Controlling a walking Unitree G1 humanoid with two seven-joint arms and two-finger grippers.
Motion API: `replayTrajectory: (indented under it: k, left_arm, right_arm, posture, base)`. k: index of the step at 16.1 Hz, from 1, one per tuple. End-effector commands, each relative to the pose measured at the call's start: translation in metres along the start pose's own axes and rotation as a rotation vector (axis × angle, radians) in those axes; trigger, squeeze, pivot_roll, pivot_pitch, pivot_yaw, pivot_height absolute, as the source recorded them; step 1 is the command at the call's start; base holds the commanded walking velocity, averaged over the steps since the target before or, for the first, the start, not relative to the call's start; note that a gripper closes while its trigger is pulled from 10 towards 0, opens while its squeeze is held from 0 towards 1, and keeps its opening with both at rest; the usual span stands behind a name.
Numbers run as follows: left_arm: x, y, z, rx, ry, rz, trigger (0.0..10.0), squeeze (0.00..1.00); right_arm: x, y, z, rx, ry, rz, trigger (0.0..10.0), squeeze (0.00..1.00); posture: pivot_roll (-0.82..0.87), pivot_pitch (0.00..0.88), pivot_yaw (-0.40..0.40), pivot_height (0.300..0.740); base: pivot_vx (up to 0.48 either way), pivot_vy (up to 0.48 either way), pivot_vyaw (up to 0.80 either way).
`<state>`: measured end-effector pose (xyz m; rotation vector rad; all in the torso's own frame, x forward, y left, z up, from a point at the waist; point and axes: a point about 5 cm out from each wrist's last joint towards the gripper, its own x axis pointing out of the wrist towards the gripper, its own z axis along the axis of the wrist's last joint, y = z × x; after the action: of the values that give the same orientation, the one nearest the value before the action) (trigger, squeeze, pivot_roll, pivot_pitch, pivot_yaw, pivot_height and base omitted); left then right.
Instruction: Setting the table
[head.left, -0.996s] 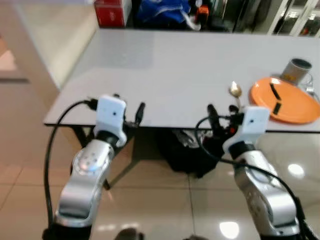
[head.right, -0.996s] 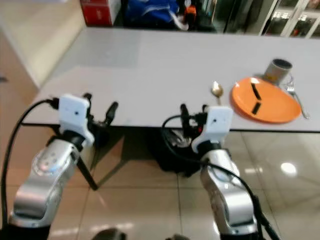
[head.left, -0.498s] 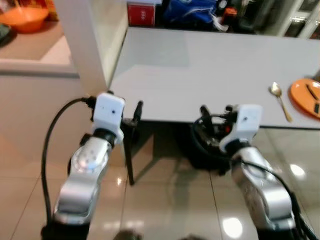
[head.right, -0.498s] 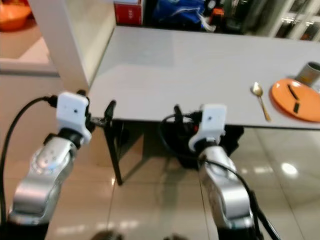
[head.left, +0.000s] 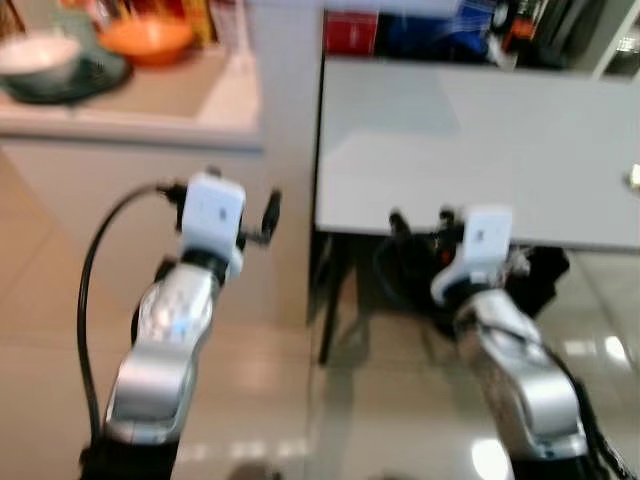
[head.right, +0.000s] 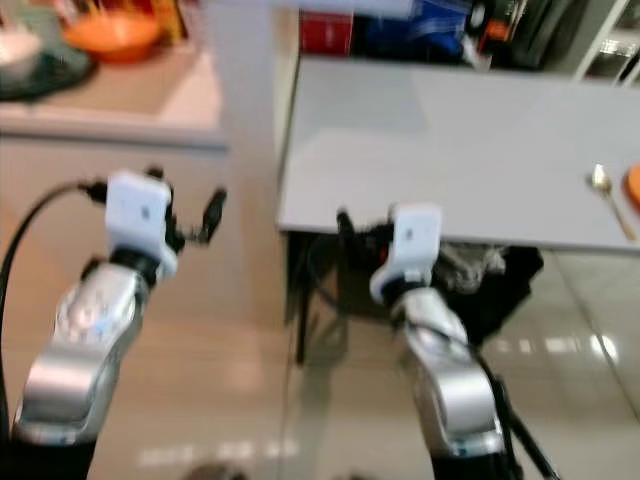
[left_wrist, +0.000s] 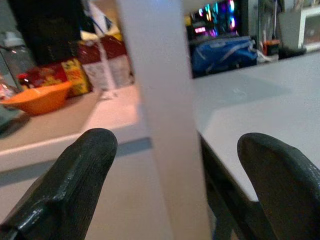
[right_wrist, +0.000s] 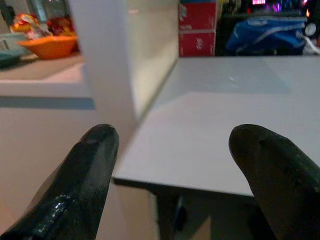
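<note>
View swung left — counter (head.left: 120, 110) now in sight. Left gripper (left_wrist: 175, 185), right gripper (right_wrist: 170, 175) raised, fingers wide, empty. Spoon (head.right: 607, 196) at 3 o'clock, bowl end pointing 11.

Matt grey table (head.left: 480, 140), glossy tiled floor (head.left: 380, 420), shiny metal arms (head.left: 165, 330), a gleaming spoon (head.right: 608, 195) and rough-textured black fingers (left_wrist: 75, 185).
</note>
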<state>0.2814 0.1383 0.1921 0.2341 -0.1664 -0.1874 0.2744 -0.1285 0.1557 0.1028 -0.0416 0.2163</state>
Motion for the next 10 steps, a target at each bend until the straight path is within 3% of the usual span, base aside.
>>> replayTrajectory:
  k: [1, 4, 9, 10]
  left_arm:
    - [0.001, 0.002, -0.003, 0.0, 0.012, 0.005, 10.0, 0.0]
    - [-0.002, -0.003, 0.0, -0.008, 0.006, -0.006, 10.0, 0.0]
    - [0.001, 0.005, 0.002, -0.047, 0.01, 0.034, 10.0, 0.0]
    - [0.003, 0.003, 0.002, -0.061, 0.029, 0.045, 10.0, 0.0]
  right_arm:
    - [0.001, 0.004, 0.007, -0.001, -0.029, 0.02, 10.0, 0.0]
    - [0.003, 0.005, 0.009, 0.015, -0.04, 0.028, 10.0, 0.0]
    - [0.01, 0.016, 0.016, 0.045, -0.063, 0.06, 10.0, 0.0]
    - [0.011, 0.013, 0.015, 0.055, -0.056, 0.045, 10.0, 0.0]
  posture:
    - [0.06, 0.024, -0.039, 0.74]
    - [0.08, 0.017, -0.045, 0.74]
    - [0.08, 0.029, -0.049, 0.74]
    - [0.08, 0.032, -0.043, 0.74]
  base:
    - [0.0, 0.48, 0.0]
    - [0.0, 0.48, 0.0]
    - [0.0, 0.48, 0.0]
    - [0.0, 0.0, 0.0]
